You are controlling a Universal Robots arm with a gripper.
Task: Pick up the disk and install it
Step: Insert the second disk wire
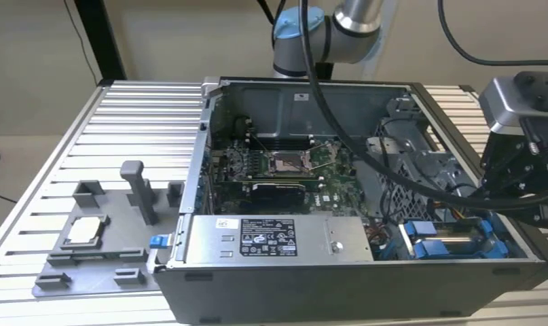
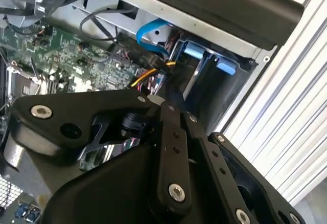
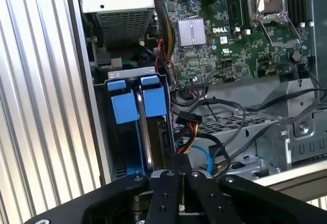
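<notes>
A black robot gripper [image 1: 517, 204] on a grey-and-blue jointed arm [image 1: 333, 27] hangs over the exterior view's right end of an open black-and-grey metal computer tower case [image 1: 346, 288]. The case lies on its side on a ribbed aluminium table [image 1: 138, 122].

The flat silver-grey disk in its bright blue plastic carrier frame [image 1: 455, 239] stands on edge in the drive bay at the lower right of the exterior view, just beneath the gripper. In the first wrist view the disk's [image 3: 144, 132] thin metal edge runs between two blue tabs straight toward the gripper's [image 3: 179, 175] black linkage. The gripper is clenched, not released. In the second wrist view the gripper [image 2: 171, 109] points toward the same bay.

A green motherboard [image 1: 292, 163] fills the case's centre. A large silver box with a black-and-white label [image 1: 274, 238] sits along its lower edge. At the lower left of the exterior view, outside the case, a grey plastic tray fixture [image 1: 119, 261] holds a small square silver chip [image 1: 85, 229], well apart from the gripper.
</notes>
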